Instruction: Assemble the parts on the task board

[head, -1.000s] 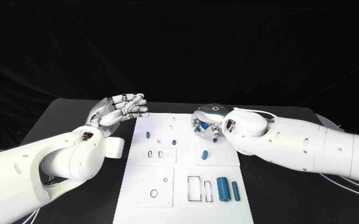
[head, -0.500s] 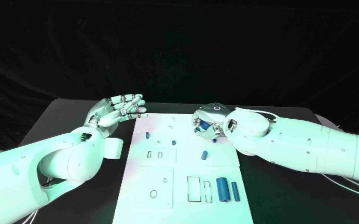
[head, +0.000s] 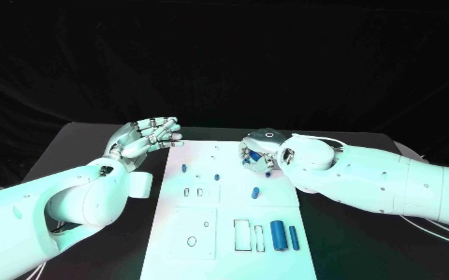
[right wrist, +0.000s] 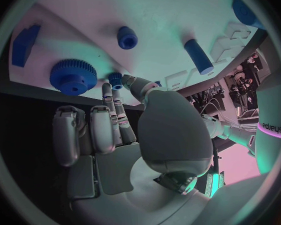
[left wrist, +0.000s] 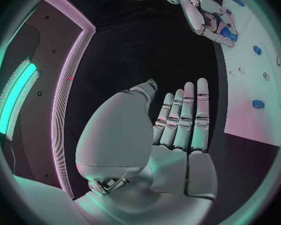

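Note:
The white task board (head: pixel 211 228) lies in the middle of the black table. My right hand (head: pixel 260 148) hovers over its far right part. It pinches a small blue gear (right wrist: pixel 117 78) between the thumb and a fingertip. Beside it on the board lie a large blue gear (right wrist: pixel 73 76) and a blue block (right wrist: pixel 25 45). Small blue pegs (head: pixel 184 168) (head: pixel 217 177) and a blue pin (head: pixel 254 193) stand mid-board. Two blue cylinders (head: pixel 278 233) lie near the front right. My left hand (head: pixel 145 136) is raised off the board's far left corner, empty, fingers straight and apart (left wrist: pixel 178 125).
Rectangular and round slots (head: pixel 242 235) are cut into the board's front half. Black table surface (head: pixel 103 144) lies to the left of the board, under my left arm. My right forearm (head: pixel 374 179) covers the table on the right of the board.

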Action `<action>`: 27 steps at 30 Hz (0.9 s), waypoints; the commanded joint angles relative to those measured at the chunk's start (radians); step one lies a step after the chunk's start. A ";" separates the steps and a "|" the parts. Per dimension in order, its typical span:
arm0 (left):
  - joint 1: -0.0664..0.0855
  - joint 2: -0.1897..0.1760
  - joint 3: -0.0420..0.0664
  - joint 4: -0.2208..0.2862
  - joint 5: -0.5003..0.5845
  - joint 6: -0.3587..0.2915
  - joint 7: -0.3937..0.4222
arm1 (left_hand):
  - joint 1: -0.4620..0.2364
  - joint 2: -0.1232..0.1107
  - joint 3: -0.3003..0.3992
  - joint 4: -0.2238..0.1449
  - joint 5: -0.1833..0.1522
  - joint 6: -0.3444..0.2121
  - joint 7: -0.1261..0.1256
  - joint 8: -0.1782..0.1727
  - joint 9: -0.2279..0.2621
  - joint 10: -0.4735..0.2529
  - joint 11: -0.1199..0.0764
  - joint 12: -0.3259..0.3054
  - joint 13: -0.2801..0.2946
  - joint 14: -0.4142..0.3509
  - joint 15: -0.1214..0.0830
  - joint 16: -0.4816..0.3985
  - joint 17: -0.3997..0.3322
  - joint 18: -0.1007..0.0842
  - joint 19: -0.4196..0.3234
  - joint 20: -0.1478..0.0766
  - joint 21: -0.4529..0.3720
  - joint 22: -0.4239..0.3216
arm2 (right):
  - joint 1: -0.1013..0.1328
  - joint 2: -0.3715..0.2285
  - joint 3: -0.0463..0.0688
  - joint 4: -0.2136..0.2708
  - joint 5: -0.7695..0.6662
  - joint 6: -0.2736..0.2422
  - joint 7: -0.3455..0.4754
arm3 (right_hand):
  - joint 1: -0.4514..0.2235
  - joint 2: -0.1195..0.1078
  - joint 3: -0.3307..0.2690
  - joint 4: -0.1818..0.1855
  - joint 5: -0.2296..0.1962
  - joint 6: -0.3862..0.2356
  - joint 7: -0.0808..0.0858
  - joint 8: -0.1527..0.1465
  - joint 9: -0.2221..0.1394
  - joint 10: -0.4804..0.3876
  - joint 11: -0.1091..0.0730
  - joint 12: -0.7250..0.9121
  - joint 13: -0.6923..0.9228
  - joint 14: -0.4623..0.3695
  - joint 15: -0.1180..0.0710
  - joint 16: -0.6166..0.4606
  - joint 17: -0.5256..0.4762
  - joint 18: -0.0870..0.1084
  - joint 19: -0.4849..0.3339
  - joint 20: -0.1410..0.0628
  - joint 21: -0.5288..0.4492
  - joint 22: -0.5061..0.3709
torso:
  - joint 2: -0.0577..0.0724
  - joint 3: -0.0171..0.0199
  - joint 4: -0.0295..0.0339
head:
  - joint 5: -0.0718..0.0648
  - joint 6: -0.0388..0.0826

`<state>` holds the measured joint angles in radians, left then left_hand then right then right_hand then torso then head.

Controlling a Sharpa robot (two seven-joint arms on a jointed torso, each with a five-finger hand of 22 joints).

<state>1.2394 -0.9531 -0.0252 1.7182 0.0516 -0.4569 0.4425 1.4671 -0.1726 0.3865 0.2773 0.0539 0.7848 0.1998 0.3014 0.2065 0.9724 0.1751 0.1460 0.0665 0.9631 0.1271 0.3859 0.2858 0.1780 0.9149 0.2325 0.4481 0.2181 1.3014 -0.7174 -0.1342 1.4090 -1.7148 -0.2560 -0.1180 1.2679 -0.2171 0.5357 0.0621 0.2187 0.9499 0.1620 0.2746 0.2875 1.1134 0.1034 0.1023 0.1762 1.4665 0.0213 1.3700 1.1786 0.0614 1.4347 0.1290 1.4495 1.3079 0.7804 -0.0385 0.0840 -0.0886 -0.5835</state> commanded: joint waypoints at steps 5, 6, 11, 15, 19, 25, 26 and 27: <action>0.003 0.000 0.001 0.001 0.001 0.019 0.004 | -0.002 -0.008 0.001 0.003 -0.003 0.001 0.031 -0.003 -0.001 0.002 0.004 -0.005 -0.001 -0.005 0.003 0.001 0.001 0.005 0.006 0.001 0.006 0.001 | -0.001 0.002 0.000 -0.005 -0.011 0.035 -0.004 | 0.036 0.019 0.033 -0.007 0.003 0.034 -0.009 0.018 0.013 0.058 -0.016 0.024 0.010 0.034 -0.012 0.016 0.015 -0.022 0.026 -0.009 0.024 0.096 | 0.000 -0.0006 0.0016 | -0.001 -0.003; 0.003 0.001 0.001 0.000 0.001 0.019 0.004 | -0.002 -0.008 0.001 0.003 -0.003 0.001 0.031 -0.003 -0.001 0.002 0.004 -0.005 -0.001 -0.005 0.003 0.001 0.001 0.005 0.006 0.001 0.006 0.001 | -0.001 0.002 0.000 -0.007 -0.011 0.037 -0.006 | 0.036 0.019 0.033 -0.007 0.003 0.034 -0.009 0.018 0.013 0.058 -0.016 0.024 0.010 0.034 -0.012 0.016 0.015 -0.022 0.026 -0.009 0.024 0.096 | 0.000 -0.0003 0.0014 | -0.001 -0.004; 0.003 0.002 0.001 -0.004 0.001 0.019 0.002 | -0.002 -0.007 0.001 0.003 -0.003 0.000 0.030 -0.003 -0.001 0.002 0.004 -0.006 -0.001 -0.006 0.003 0.001 0.002 0.005 0.007 0.000 0.008 0.002 | -0.001 0.001 0.000 -0.009 -0.014 0.035 -0.011 | 0.056 0.028 0.055 -0.018 -0.019 0.042 -0.012 0.023 0.021 0.073 -0.021 0.022 0.014 0.035 -0.016 0.021 0.020 -0.025 0.033 -0.015 0.031 0.109 | 0.001 0.0002 0.0006 | -0.001 -0.006; 0.003 0.004 0.001 -0.006 0.001 0.018 0.001 | -0.001 -0.006 0.002 0.003 -0.003 0.001 0.030 -0.003 -0.001 0.002 0.004 -0.007 -0.001 -0.007 0.003 0.000 0.002 0.005 0.007 0.000 0.009 0.003 | -0.001 0.001 0.000 -0.006 -0.017 0.020 -0.012 | 0.074 0.036 0.071 -0.031 -0.023 0.048 -0.013 0.027 0.026 0.079 -0.023 0.021 0.016 0.036 -0.019 0.024 0.023 -0.026 0.036 -0.018 0.034 0.115 | 0.001 0.0007 0.0012 | -0.001 -0.005; 0.003 0.004 0.001 -0.008 0.001 0.018 0.000 | 0.001 -0.005 0.003 0.002 -0.003 0.001 0.030 -0.003 -0.001 0.002 0.004 -0.008 -0.001 -0.007 0.003 0.000 0.003 0.005 0.007 -0.001 0.010 0.003 | -0.001 0.000 0.000 0.005 -0.018 -0.011 -0.008 | 0.090 0.044 0.084 -0.045 -0.023 0.054 -0.013 0.032 0.034 0.088 -0.024 0.020 0.019 0.036 -0.020 0.027 0.026 -0.028 0.042 -0.019 0.040 0.125 | 0.001 0.0006 0.0019 | -0.001 -0.004; 0.003 0.004 0.001 -0.009 0.001 0.017 -0.001 | 0.001 -0.005 0.003 0.002 -0.003 0.001 0.030 -0.003 -0.001 0.002 0.004 -0.008 -0.001 -0.007 0.003 0.000 0.003 0.005 0.007 -0.001 0.010 0.003 | -0.001 -0.005 0.003 0.033 -0.019 -0.048 -0.011 | 0.095 0.046 0.087 -0.051 -0.019 0.057 -0.013 0.035 0.038 0.094 -0.026 0.021 0.022 0.037 -0.021 0.030 0.030 -0.031 0.051 -0.020 0.048 0.138 | -0.001 -0.0005 0.0015 | -0.001 -0.003; 0.003 0.004 0.001 -0.009 0.001 0.017 -0.001 | 0.001 -0.005 0.003 0.002 -0.003 0.001 0.030 -0.003 -0.001 0.002 0.004 -0.008 -0.001 -0.007 0.003 0.000 0.003 0.005 0.007 -0.001 0.010 0.003 | -0.001 -0.005 0.004 0.035 -0.020 -0.052 -0.013 | 0.095 0.045 0.087 -0.052 -0.018 0.057 -0.013 0.035 0.039 0.095 -0.026 0.021 0.022 0.037 -0.021 0.030 0.030 -0.032 0.052 -0.020 0.049 0.140 | -0.001 -0.0005 0.0014 | -0.001 -0.002; 0.003 0.004 0.001 -0.009 0.001 0.017 -0.001 | 0.001 -0.005 0.003 0.002 -0.003 0.001 0.030 -0.003 -0.001 0.002 0.004 -0.008 -0.001 -0.007 0.003 0.000 0.003 0.005 0.007 -0.001 0.010 0.003 | 0.000 -0.005 0.006 0.039 -0.022 -0.059 -0.017 | 0.095 0.045 0.087 -0.052 -0.018 0.057 -0.013 0.035 0.039 0.095 -0.026 0.021 0.022 0.037 -0.021 0.030 0.030 -0.032 0.052 -0.020 0.049 0.140 | -0.001 -0.0013 0.0011 | -0.001 -0.001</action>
<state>1.2394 -0.9510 -0.0254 1.7083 0.0516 -0.4562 0.4378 1.4671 -0.1726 0.3865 0.2773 0.0539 0.7847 0.1998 0.3014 0.2067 0.9724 0.1751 0.1423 0.0666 0.9594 0.1308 0.3859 0.2875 0.1780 0.9149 0.2326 0.4522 0.2197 1.3005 -0.7225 -0.1297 1.4421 -1.7172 -0.2784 -0.1223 1.3417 -0.1830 0.6169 0.0135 0.1975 0.9984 0.1487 0.3055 0.3254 1.1867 0.0913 0.1217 0.1911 1.4666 0.0067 1.3955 1.2085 0.0454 1.4630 0.1110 1.4927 1.3076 0.7807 -0.0383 0.0855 -0.0895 -0.5867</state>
